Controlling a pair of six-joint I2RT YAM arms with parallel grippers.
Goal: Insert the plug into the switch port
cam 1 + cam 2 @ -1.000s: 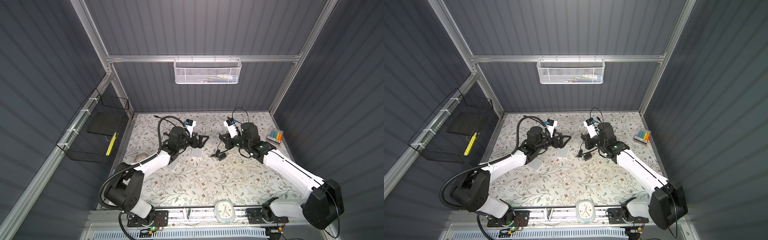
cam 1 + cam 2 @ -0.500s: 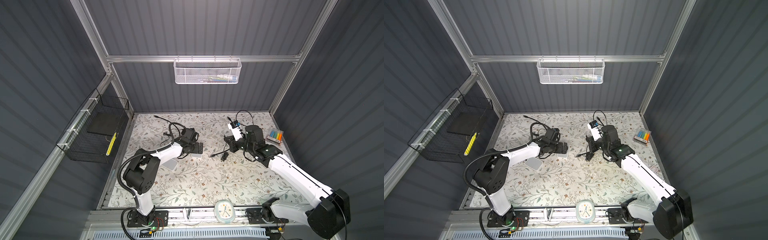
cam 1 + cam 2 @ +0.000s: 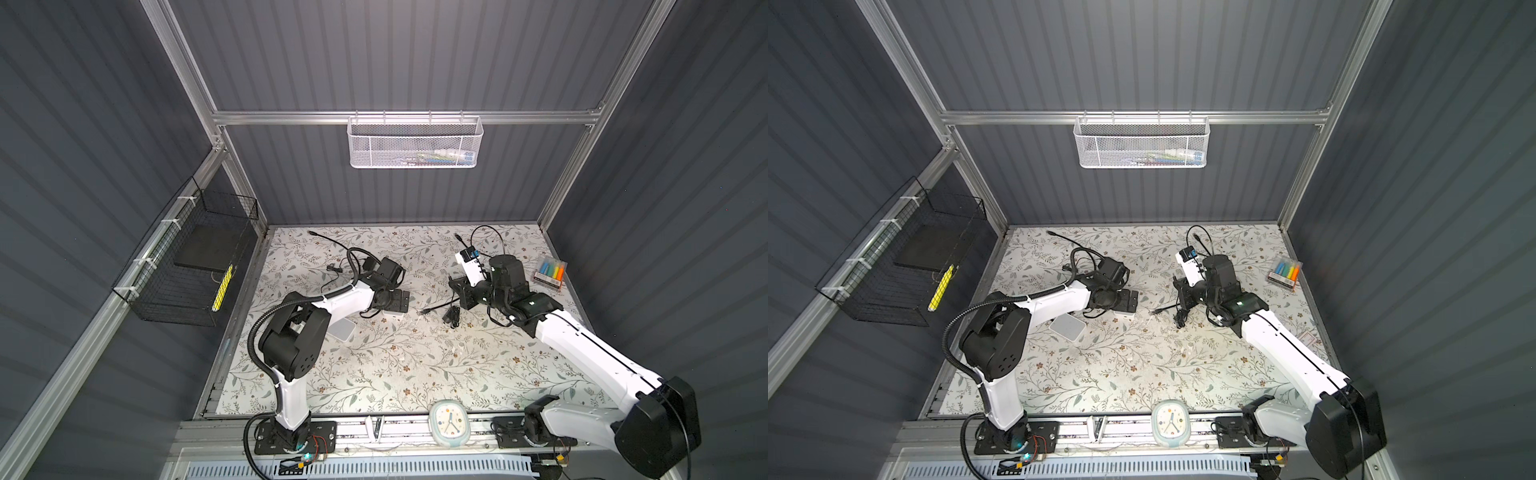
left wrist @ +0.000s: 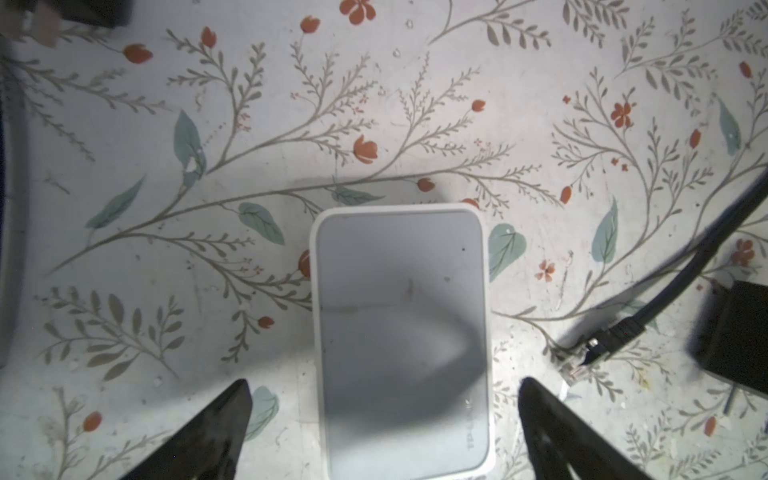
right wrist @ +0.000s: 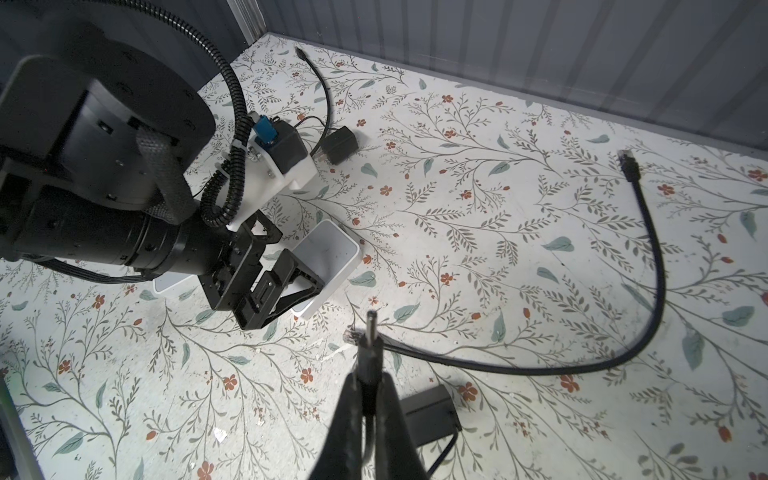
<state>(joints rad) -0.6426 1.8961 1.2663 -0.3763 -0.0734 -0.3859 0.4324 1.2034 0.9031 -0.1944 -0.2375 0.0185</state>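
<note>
Metal-tipped plug [image 5: 368,345] out front, pinched tight in right pincer [image 5: 370,376], aimed ahead for entry. Beyond, white switch [image 4: 399,332] flat on counter [image 4: 415,104], straddled by left pincer [image 4: 384,381] spread wide, not touching, likely to brace against push.

A white switch [image 3: 392,317] is seen on the floral bench [image 3: 374,374], partly covered by the left gripper [image 3: 397,302]. Just right of the switch a black cable [image 3: 434,308] is laid; further right, a black adapter [image 3: 451,318] is overhung by the right gripper [image 3: 456,302].
</note>
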